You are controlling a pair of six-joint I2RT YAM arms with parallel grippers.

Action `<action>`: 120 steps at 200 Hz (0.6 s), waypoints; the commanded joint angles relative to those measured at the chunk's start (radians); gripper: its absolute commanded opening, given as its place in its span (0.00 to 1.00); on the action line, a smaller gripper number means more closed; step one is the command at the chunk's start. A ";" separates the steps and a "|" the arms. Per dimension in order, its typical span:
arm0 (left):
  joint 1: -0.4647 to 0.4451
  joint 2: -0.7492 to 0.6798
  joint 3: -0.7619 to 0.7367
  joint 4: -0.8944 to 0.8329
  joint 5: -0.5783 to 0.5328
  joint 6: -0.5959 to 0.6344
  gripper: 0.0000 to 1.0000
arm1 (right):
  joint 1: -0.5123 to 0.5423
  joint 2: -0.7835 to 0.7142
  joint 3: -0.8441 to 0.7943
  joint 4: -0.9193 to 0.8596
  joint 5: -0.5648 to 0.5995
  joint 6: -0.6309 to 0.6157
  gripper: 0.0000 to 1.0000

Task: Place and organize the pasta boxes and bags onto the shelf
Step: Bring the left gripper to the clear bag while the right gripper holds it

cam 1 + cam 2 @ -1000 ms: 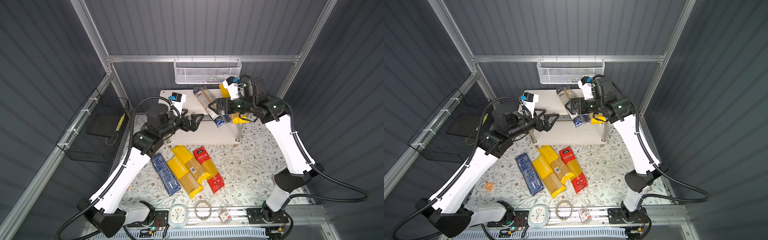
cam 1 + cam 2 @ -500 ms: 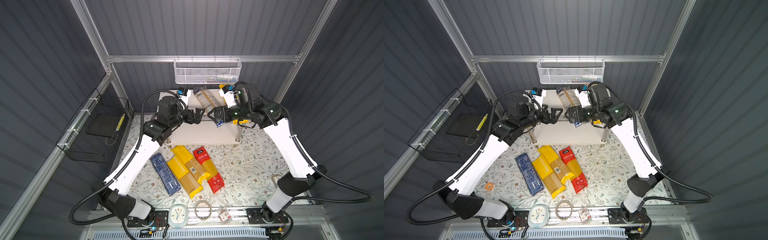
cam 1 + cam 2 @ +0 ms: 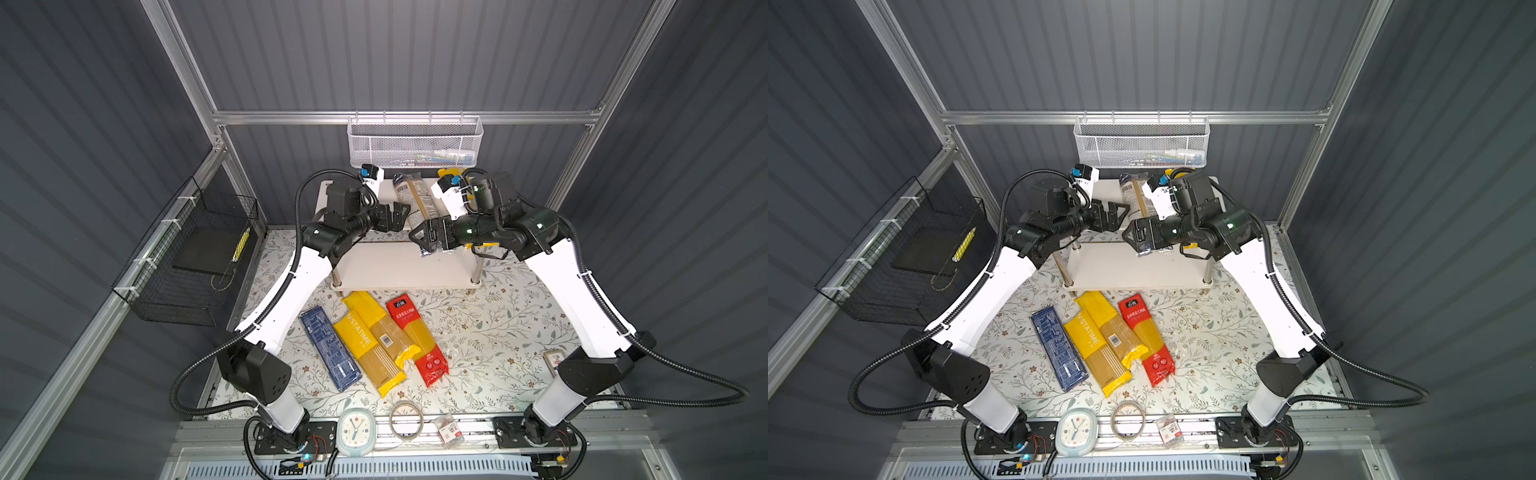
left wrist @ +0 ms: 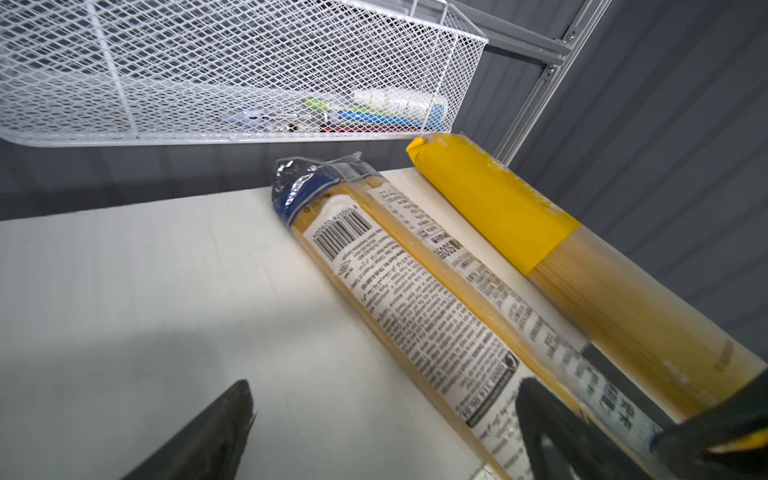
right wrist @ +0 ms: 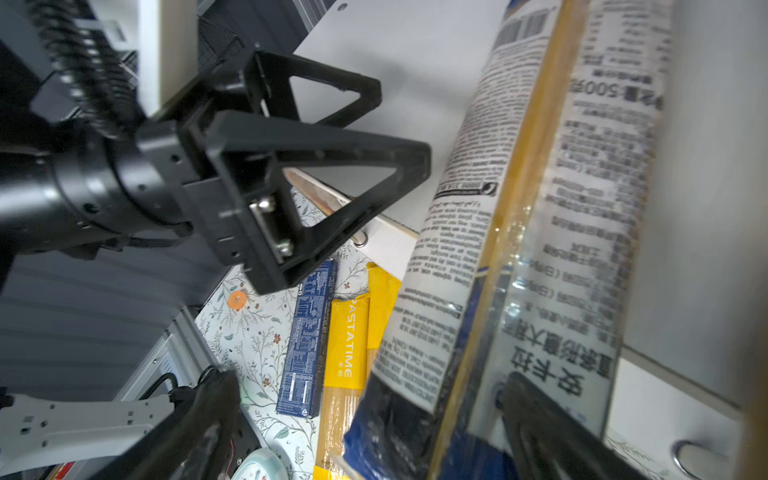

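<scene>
Shelf point(image 3: 395, 270), white with two boards on chrome legs, is standing below the white mesh basket point(image 3: 415, 145). Both arms are reaching over the shelf's top board. The left gripper point(image 3: 400, 215) is hovering above that board with its fingers spread apart. The right gripper point(image 3: 417, 237) is hanging at the board's front edge with its jaws standing wide, one finger point(image 5: 552, 428) crossing the near end of the clear bag with dark-blue ends point(image 3: 415, 198); whether it is touching cannot be told. That bag is lying slantwise on the top board, its near end jutting past the front edge, just beside a yellow bag point(image 4: 490, 199) on the same board. In front of the shelf, the dark-blue patterned box point(image 3: 330, 349), two overlapping yellow PASTATIME bags point(image 3: 361, 345) and the red bag point(image 3: 417, 336) are lying side by side on the floral mat point(image 3: 498, 332).
</scene>
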 commanded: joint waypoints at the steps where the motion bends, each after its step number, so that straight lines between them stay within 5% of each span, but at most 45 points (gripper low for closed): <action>1: 0.007 0.036 0.052 0.014 0.059 -0.027 1.00 | 0.014 -0.007 -0.016 0.002 -0.069 0.019 0.99; 45: 0.006 0.060 0.082 0.006 0.056 -0.020 1.00 | 0.014 -0.055 -0.039 0.111 -0.103 0.005 0.99; 120: 0.016 -0.147 -0.025 -0.116 -0.171 0.082 1.00 | 0.063 -0.178 -0.103 0.238 -0.150 -0.059 0.99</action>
